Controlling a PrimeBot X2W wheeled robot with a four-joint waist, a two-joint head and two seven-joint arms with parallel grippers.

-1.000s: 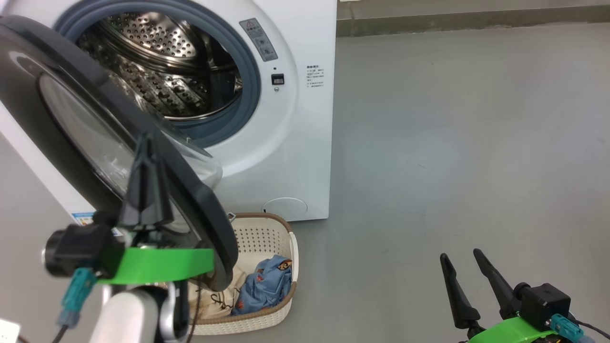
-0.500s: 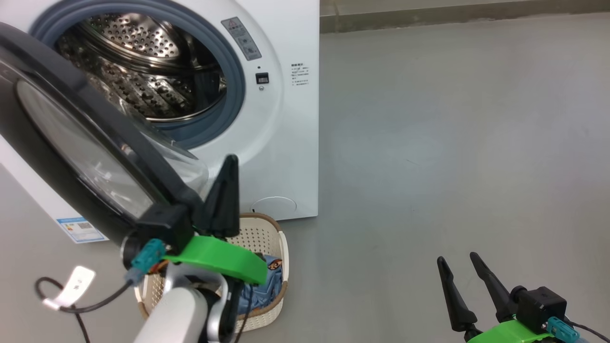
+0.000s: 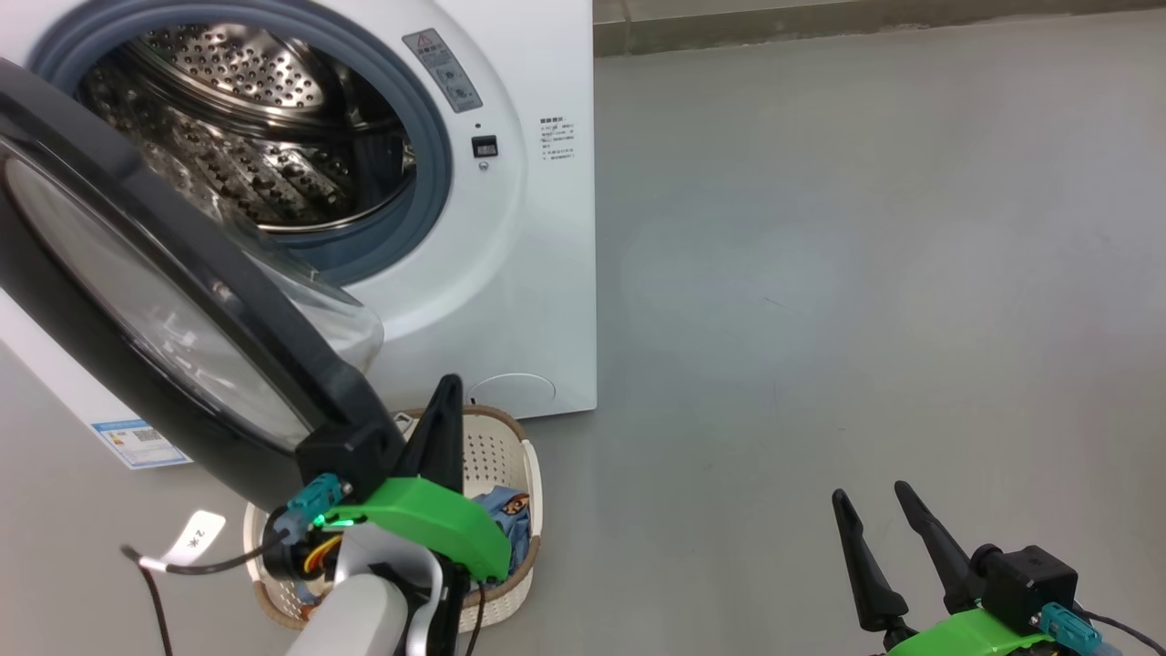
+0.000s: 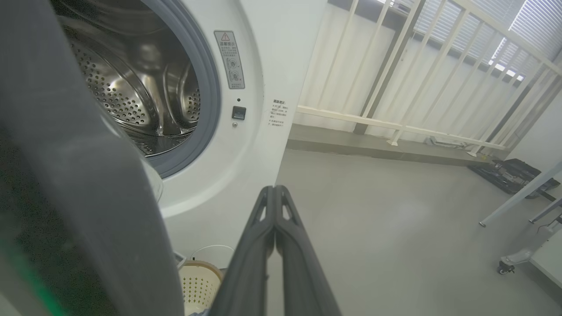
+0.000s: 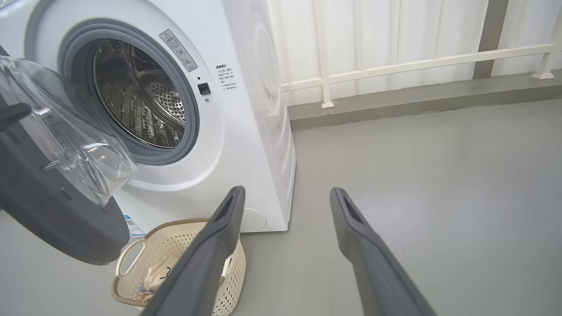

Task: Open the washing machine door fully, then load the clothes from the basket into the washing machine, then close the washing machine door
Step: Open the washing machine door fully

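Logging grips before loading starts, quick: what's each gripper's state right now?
Left gripper, long dark fingers: closed, holding nothing.
Right gripper, long dark fingers: open, holding nothing.

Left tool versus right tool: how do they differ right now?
The left tool is shut, its two long dark fingers pressed together; the right tool stands open. The left stands beside the glossy black round door rim, above the cream perforated basket; the right hovers over grey floor. Both hold nothing.

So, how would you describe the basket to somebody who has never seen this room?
Look for the big white washing machine with its round black-rimmed door swung open. On the grey floor just before it, below the door's lower edge, stands the basket: cream, perforated, brown-rimmed, with clothes inside.
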